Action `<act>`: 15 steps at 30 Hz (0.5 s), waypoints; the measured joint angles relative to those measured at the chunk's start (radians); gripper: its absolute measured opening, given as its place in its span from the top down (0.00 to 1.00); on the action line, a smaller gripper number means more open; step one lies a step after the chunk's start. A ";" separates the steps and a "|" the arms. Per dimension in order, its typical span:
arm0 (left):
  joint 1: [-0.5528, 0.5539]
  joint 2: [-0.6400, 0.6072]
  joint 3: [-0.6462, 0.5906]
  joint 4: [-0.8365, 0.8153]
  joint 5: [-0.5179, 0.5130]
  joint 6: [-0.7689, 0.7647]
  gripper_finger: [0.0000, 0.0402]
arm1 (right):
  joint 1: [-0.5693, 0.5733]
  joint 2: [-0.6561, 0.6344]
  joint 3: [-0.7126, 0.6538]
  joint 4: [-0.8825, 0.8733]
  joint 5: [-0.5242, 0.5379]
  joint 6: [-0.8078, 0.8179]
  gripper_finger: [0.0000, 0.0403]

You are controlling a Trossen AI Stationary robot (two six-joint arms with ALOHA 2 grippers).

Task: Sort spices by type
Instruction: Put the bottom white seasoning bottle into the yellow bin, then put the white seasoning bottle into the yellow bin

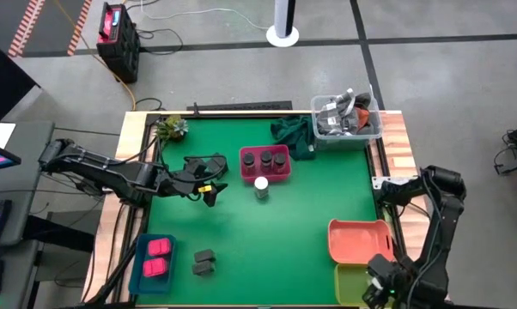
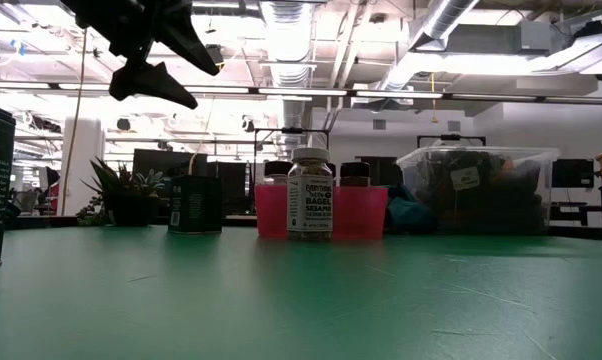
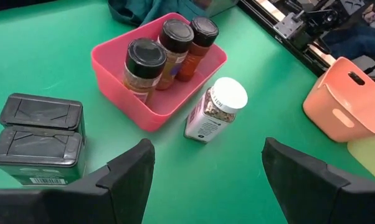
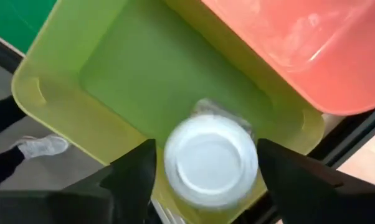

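Observation:
A white-capped jar point(image 1: 261, 186) point(image 3: 214, 111) point(image 2: 310, 193) stands upright on the green mat beside a pink tray point(image 1: 286, 174) point(image 3: 116, 87) that holds three dark brown jars point(image 3: 166, 50). My left gripper point(image 1: 209, 190) point(image 3: 209, 180) point(image 2: 203, 87) hovers open well above the mat, left of that jar. Two dark grey boxes point(image 3: 38, 140) sit near it, and others point(image 1: 204, 262) lie at the near edge. Pink packets point(image 1: 158, 256) lie in a blue tray point(image 1: 138, 273). My right gripper point(image 1: 379, 287) point(image 4: 206, 186) is over the green tray point(image 4: 113, 68), open around a second white-capped jar point(image 4: 210, 160). My right gripper straddles the second white-capped jar from above, pointing down, one finger point(image 4: 132, 180) on each side of it below its white cap point(image 4: 210, 160). The jar is roughly upright inside the green tray's corner. The cap hides whether its base rests on the tray floor.
An orange tray point(image 1: 357, 239) point(image 4: 312, 56) sits against the green tray at the near right. A clear tub of clutter point(image 1: 346, 120), a dark green cloth point(image 1: 291, 133) and a small plant point(image 1: 171, 129) line the far edge. Green mat lies open in the middle.

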State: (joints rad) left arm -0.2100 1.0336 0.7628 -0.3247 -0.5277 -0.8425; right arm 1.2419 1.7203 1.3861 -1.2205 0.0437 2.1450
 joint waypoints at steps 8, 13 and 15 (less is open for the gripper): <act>0.000 0.000 0.000 0.001 0.000 -0.003 0.29 | -0.026 -0.037 0.000 -0.025 -0.022 -0.019 0.11; 0.000 0.000 0.000 0.003 0.001 -0.025 0.29 | -0.118 -0.121 0.000 -0.127 -0.022 -0.115 0.11; 0.000 0.000 0.000 0.003 0.002 -0.034 0.29 | -0.188 -0.153 0.000 -0.160 -0.017 -0.211 0.11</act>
State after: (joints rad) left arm -0.2100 1.0336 0.7628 -0.3221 -0.5262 -0.8770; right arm 1.0540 1.5675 1.3862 -1.3809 0.0263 1.9340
